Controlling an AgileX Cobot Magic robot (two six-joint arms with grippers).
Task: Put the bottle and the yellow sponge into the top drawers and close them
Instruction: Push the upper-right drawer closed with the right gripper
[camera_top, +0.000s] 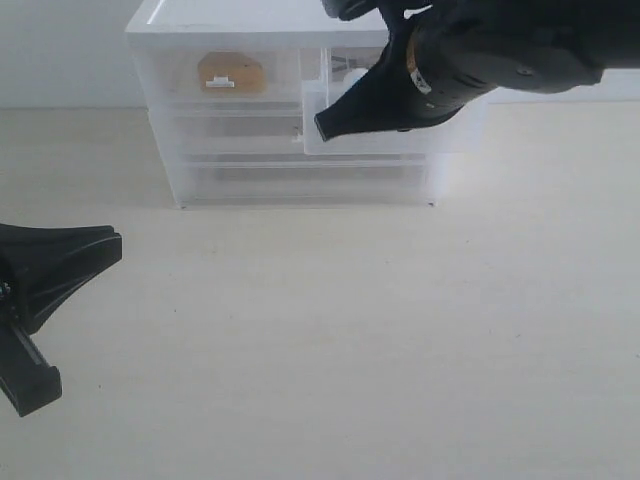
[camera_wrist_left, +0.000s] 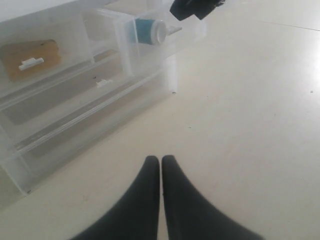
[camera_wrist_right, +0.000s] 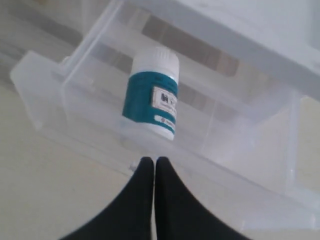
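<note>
Right gripper (camera_wrist_right: 154, 161): fingers pressed together tip to tip, nothing clamped between them. Poised just in front of the pulled-out top right drawer (camera_wrist_right: 85, 95), close to its near wall; contact with the plastic not clear from any view. Inside that drawer, the bottle (camera_wrist_right: 152, 97), white cap and teal label, free of the fingers.

Left gripper (camera_wrist_left: 160, 159): likewise closed, the two fingers side by side with only a hairline seam, holding nothing. Low over the table (camera_wrist_left: 240, 125), well apart from the cabinet (camera_wrist_left: 75, 125), pointing toward it.

Right arm reaching in from the far right, above the cabinet's top, wrist angled down and to the left, with the fingertip end at the drawer front. Left arm low at the near left edge of the scene.

From the exterior view: yellow sponge (camera_top: 230, 72) behind the pushed-in front of the top left drawer (camera_top: 180, 75), and the right arm covering most of the pulled-out drawer, bottle included. From the left wrist view: bottle lying on its side in that drawer, sponge visible through the translucent front. From the right wrist view: bottle's label up close, sponge outside its field.
</note>
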